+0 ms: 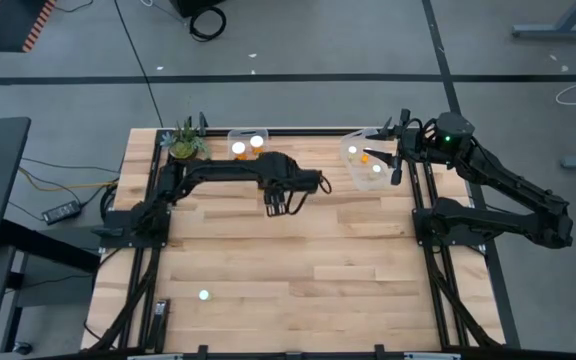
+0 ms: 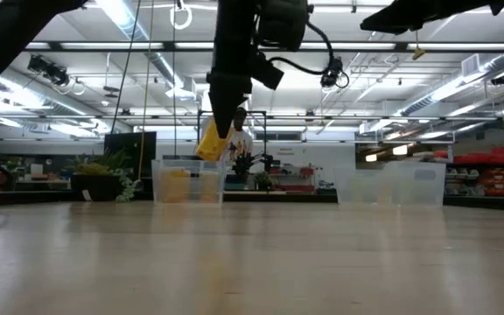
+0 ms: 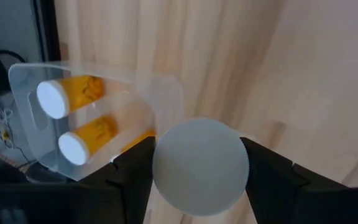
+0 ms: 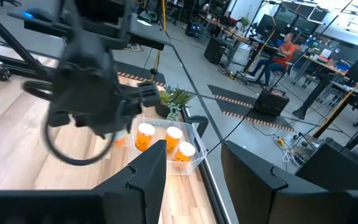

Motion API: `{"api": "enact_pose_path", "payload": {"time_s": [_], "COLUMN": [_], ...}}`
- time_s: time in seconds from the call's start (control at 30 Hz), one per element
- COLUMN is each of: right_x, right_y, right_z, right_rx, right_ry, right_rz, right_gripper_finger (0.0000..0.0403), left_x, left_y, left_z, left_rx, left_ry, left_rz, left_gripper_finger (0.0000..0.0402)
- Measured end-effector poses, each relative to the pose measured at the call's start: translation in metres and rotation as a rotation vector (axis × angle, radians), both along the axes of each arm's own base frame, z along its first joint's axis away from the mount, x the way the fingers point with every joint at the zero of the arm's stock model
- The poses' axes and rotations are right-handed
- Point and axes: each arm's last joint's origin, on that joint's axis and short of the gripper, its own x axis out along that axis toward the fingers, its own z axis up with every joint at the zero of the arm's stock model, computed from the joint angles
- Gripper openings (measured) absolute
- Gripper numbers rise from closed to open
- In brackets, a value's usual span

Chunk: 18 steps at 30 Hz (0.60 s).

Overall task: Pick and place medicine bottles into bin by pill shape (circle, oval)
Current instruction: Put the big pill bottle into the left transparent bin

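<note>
My left gripper is over the table's middle, near the far side, shut on a medicine bottle with an orange body and a white cap. A clear bin at the far edge holds three bottles, standing upright. A second clear bin at the far right holds several bottles. My right gripper is open and empty, above that bin's right side. One bottle stands alone near the table's front left. My left gripper pinches the bottle between its two fingers at the cap end, the white cap facing the wrist camera. The fingers point down. The orange body hangs tilted below them, lifted well clear of the table.
A small potted plant stands at the far left corner, beside the left bin. Black frame rails run along the table's left and right edges. The bare wood spreads across the middle and front.
</note>
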Motion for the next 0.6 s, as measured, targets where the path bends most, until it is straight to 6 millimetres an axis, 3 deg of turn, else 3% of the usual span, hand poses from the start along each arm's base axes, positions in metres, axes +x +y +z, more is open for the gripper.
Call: {"api": "enact_pose_path", "payload": {"time_s": [0.4, 0.6], "right_x": [0.0, 0.0], "right_y": [0.0, 0.0], "right_z": [0.0, 0.0], "right_rx": [-0.003, -0.009], "right_ry": [0.001, 0.003], "right_rz": [0.001, 0.001], "right_gripper_finger": [0.0161, 0.0161], "left_x": [-0.01, -0.012], "left_y": [0.043, 0.048], "left_z": [0.0, -0.001], "left_rx": [-0.009, -0.079], "left_ry": [0.038, 0.02], "left_rz": [0.072, 0.114], "left_gripper_finger": [0.022, 0.0223]}}
